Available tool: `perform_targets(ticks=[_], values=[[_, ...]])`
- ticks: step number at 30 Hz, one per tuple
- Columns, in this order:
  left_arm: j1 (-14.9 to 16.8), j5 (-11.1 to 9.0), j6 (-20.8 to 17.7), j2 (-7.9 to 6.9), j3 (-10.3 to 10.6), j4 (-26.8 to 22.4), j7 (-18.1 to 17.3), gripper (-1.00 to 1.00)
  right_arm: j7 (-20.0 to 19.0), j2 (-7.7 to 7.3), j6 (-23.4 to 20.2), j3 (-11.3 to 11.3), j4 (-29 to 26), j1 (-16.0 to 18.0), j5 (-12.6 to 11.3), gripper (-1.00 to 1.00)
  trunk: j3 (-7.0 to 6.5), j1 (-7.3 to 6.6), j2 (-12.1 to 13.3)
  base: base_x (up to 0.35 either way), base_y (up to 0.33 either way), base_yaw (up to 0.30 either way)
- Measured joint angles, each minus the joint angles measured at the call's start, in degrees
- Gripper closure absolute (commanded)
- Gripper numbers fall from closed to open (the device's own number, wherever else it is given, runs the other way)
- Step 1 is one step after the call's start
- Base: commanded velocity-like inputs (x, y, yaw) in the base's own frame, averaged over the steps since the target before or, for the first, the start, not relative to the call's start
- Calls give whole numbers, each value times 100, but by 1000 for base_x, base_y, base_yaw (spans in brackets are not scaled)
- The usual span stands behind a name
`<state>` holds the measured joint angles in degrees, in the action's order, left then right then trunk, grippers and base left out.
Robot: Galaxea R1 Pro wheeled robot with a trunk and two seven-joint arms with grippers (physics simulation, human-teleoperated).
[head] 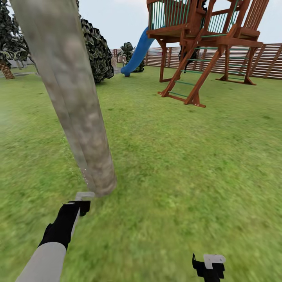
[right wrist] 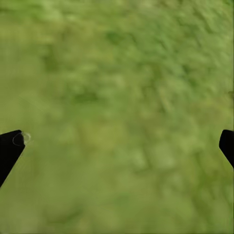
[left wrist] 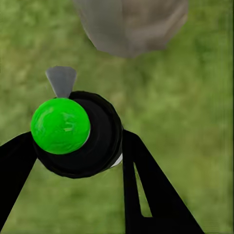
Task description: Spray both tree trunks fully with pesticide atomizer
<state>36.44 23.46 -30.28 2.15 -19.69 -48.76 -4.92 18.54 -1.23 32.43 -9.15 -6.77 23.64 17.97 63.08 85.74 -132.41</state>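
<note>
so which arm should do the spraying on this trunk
Left. Its pincer is shut on the atomizer, whose grey nozzle points toward the base of the trunk right ahead. The right pincer is open over bare grass, off to the trunk's right.

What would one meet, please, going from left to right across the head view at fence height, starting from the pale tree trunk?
Tree trunk → dark green bush → blue slide → wooden play tower → slatted fence.
</note>
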Motion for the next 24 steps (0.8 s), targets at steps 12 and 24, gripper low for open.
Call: perform_targets(ticks=[12, 24], values=[[650, 72, -598, -367, 539, 44, -430, 100, 9, -44, 0, -7, -8, 0, -4, -100, 0, 0, 0, 0, 0, 5], [825, 20, -899, -445, 905, -36, -1274, 100, 9, -26, 0, 0, -9, 0, -5, -100, 0, 0, 0, 0, 0, 133]])
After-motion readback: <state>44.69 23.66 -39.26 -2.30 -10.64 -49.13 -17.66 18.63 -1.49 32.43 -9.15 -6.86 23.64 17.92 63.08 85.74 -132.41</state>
